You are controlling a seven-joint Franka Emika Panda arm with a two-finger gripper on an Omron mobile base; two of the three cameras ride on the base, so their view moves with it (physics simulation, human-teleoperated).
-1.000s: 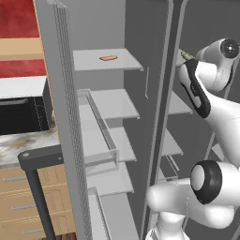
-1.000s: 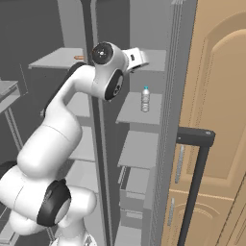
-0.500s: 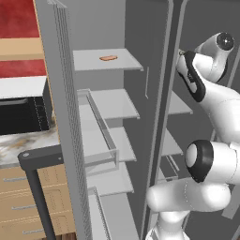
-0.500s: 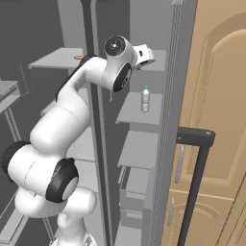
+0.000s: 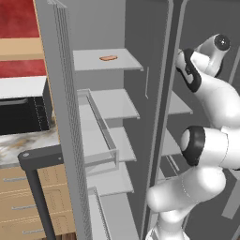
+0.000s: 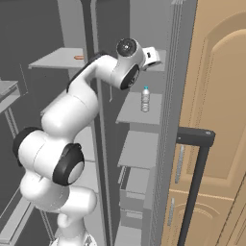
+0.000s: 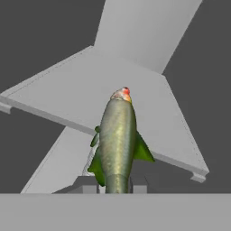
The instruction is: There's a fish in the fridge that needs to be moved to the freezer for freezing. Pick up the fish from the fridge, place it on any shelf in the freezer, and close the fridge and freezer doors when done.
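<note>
At the centre of the hand view the hand [image 7: 115, 188] is clamped on the fish [image 7: 117, 142] (head up) before a freezer [image 6: 144, 144] shelf [image 7: 117, 90]; in the right base view a bottle [image 6: 145, 99] stands lower down.

The left base view looks forward from behind the arm [image 5: 206, 140], which rises at 4 o'clock. The right base view faces the same open freezer [image 6: 139, 144], arm at 8 o'clock. The hand view looks closely along the fish [image 7: 117, 142] toward a shelf [image 7: 135, 90].
</note>
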